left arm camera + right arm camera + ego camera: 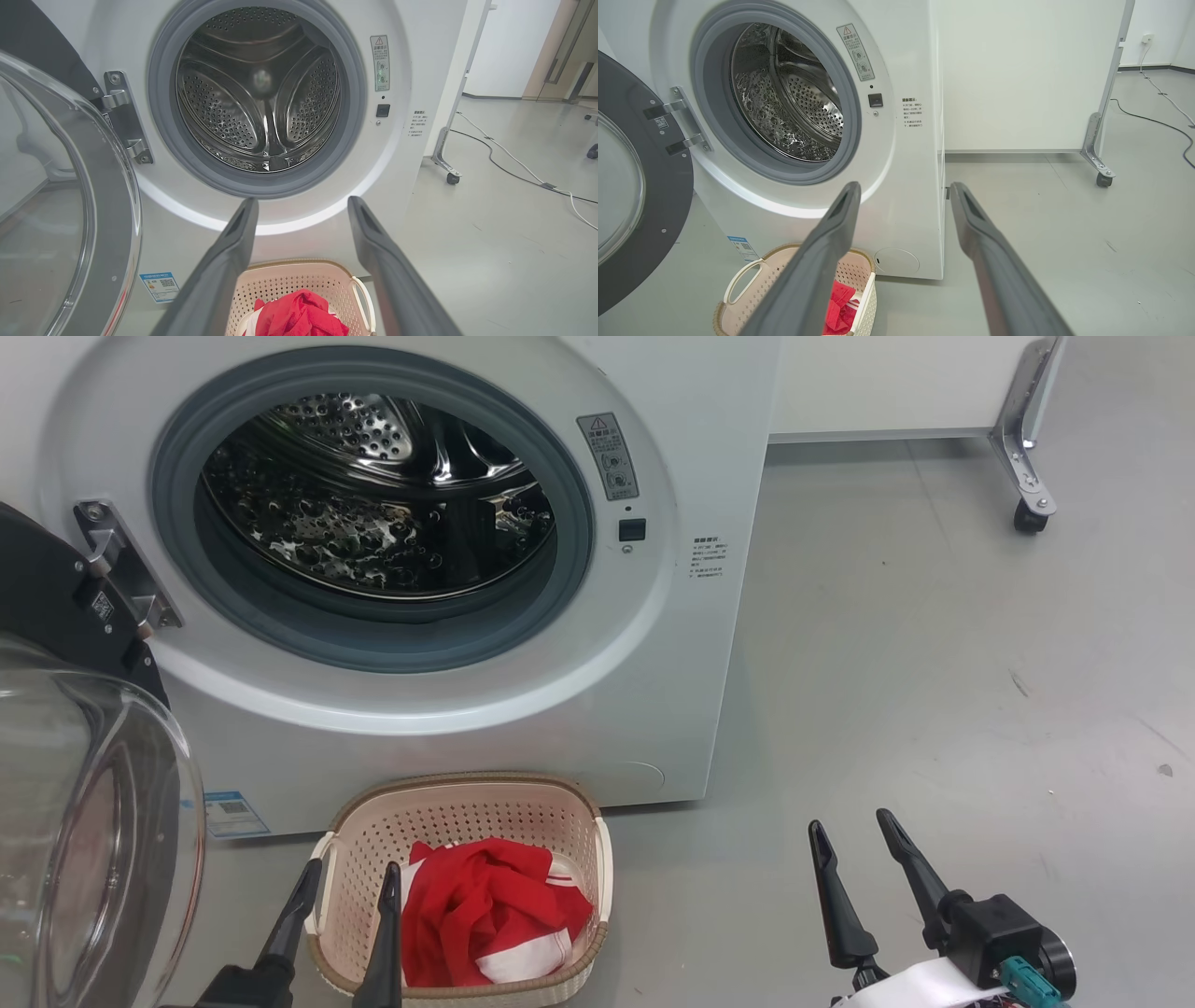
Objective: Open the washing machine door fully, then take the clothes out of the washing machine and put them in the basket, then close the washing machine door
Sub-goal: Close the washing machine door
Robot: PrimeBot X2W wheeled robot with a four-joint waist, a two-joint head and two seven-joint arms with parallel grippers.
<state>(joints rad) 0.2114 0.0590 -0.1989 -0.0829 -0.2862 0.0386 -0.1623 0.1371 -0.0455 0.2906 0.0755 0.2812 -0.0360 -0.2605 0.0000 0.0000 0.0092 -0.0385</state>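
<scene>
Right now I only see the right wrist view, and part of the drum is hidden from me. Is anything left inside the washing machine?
Observer: No. The left wrist view looks straight into the washing machine: no fabric inside it.
Operator: Where's the left gripper?
Observer: In the head view it hangs open above the basket, left of the red clothes lying in it.
Operator: And my right gripper?
Observer: Open, over the floor right of the basket, apart from it.

Bright even light; soft shadows; glare inside washing machine (392,551); wrist views bowed at edges.
</scene>
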